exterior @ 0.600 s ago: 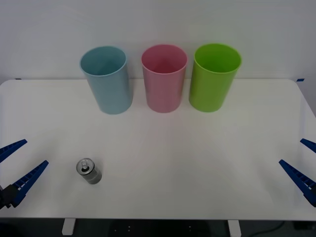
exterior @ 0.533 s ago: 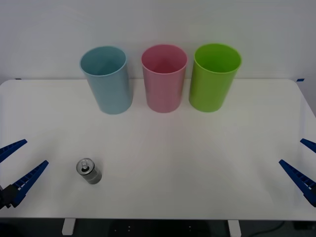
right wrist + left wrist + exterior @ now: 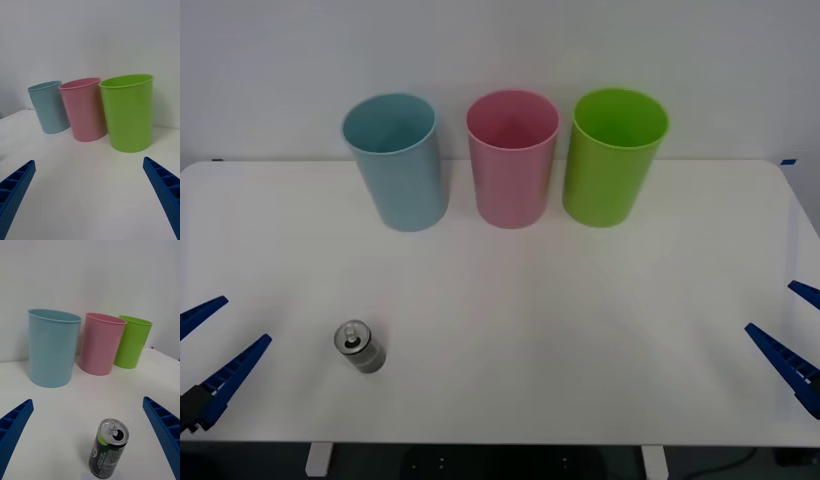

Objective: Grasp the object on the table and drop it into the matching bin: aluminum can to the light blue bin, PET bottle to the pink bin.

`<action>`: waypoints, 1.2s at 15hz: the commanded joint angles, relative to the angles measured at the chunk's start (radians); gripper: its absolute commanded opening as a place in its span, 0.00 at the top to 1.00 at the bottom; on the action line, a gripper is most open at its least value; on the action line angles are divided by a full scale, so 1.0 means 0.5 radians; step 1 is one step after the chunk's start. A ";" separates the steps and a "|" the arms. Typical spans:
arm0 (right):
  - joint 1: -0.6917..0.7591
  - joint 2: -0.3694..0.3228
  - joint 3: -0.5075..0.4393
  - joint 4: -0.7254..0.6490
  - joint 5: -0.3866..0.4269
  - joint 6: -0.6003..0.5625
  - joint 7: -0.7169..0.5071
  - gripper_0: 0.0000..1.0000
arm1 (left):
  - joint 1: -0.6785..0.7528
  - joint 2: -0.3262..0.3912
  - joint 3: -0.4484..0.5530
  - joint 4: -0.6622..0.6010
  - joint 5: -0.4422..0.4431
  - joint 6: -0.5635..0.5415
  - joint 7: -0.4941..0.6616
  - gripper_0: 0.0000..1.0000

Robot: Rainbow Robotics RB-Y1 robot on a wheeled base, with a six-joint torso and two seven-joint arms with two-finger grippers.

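Upright can (image 3: 360,347) on bench (image 3: 530,300) near left tool (image 3: 210,350), both tools spread wide and empty; likely light, thin-walled, slippery, best gripped gently around mid-body, bound for blue bin (image 3: 396,160).

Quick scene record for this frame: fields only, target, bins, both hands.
target: can, upright on table, front left, untouched
bins: back row, blue bin, pink bin, green bin, left to right
goal bin: blue
left hand: open, raised at the table's left edge, beside the can
right hand: open, at the table's right edge, idle
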 commanded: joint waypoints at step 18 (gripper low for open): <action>0.000 0.000 0.000 0.000 0.000 0.000 0.000 0.00 | 0.235 0.007 -0.199 0.276 -0.004 0.029 -0.591 0.00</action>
